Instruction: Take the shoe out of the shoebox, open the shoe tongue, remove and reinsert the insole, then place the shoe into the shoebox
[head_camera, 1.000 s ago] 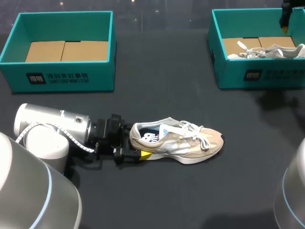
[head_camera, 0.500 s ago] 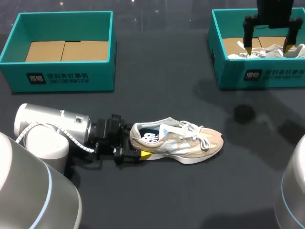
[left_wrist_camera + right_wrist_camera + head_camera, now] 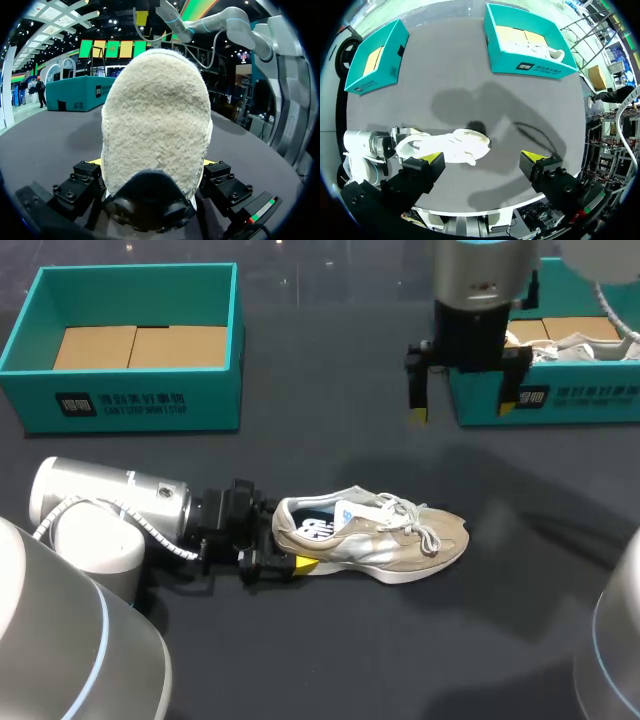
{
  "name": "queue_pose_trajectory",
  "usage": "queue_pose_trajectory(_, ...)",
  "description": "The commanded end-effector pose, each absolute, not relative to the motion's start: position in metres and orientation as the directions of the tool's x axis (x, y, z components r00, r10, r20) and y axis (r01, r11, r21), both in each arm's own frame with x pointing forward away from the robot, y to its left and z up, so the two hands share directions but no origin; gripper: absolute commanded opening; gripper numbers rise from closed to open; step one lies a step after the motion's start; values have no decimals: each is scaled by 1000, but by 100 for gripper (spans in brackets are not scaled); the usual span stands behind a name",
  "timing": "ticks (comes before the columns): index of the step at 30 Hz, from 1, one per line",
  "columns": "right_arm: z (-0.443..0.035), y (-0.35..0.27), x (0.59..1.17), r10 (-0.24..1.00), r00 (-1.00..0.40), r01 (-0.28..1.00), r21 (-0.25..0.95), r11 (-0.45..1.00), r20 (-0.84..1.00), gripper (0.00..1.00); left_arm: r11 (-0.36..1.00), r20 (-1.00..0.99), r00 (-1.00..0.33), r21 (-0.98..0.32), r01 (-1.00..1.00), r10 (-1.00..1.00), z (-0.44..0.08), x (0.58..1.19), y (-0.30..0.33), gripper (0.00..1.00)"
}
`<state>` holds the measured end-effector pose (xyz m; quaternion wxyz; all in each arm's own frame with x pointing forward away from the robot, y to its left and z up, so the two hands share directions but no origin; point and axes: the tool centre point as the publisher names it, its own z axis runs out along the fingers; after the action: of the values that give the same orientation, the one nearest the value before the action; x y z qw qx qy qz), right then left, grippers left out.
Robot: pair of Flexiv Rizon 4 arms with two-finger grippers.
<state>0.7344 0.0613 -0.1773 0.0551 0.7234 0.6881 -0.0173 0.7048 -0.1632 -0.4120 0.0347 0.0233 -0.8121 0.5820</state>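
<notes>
The beige shoe (image 3: 370, 535) lies on its sole on the dark table (image 3: 330, 440), outside both boxes, toe pointing toward my right. Its laces are loose over the tongue and its dark insole shows in the opening.

The left arm (image 3: 110, 510) lies low and nearly level behind the shoe's heel, with its wrist in line with the shoe's length. The left gripper (image 3: 280, 540) clamps the heel from both sides. In the left wrist view the fuzzy heel (image 3: 156, 120) fills the space between the two fingers, with a yellow tip (image 3: 95, 161) pressed against one side.

The right arm (image 3: 478, 280) stands upright above and beyond the shoe's toe end, with its wrist pointing straight down at the table. The right gripper (image 3: 462, 410) hangs well above the shoe, its fingers spread wide and holding nothing. In the right wrist view the shoe (image 3: 447, 145) lies far below, nearer one yellow-tipped finger (image 3: 432, 159) than the other.

Beyond the shoe's heel end, well apart from it, sits the left shoebox (image 3: 130, 400), its brown cardboard floor showing. Beyond the toe end sits the right shoebox (image 3: 560, 400), which holds a white shoe (image 3: 570, 345).
</notes>
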Motion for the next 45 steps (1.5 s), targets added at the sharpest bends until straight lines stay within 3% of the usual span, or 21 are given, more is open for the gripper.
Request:
queue_pose_trajectory(1, -186, 71, 741, 993, 54, 998, 43, -49, -106, 100, 323, 84, -997, -943, -79, -1, -418, 700, -165, 0)
queue_pose_trajectory(12, -186, 71, 741, 993, 54, 998, 43, -49, -106, 100, 323, 84, -997, -943, -79, -1, -418, 700, -165, 0)
queue_pose_trajectory(23, -219, 159, 689, 994, 33, 995, 93, -24, -103, 100, 323, 84, -997, -943, -79, -1, -418, 700, -165, 0)
queue_pose_trajectory(28, -228, 186, 676, 999, 36, 995, 91, -35, -15, 100, 323, 84, -997, -943, -79, -1, -418, 700, -165, 0)
queue_pose_trajectory(45, -243, 198, 679, 995, 89, 991, 107, -84, -40, 100, 323, 84, -997, -943, -79, -1, -418, 700, -165, 0)
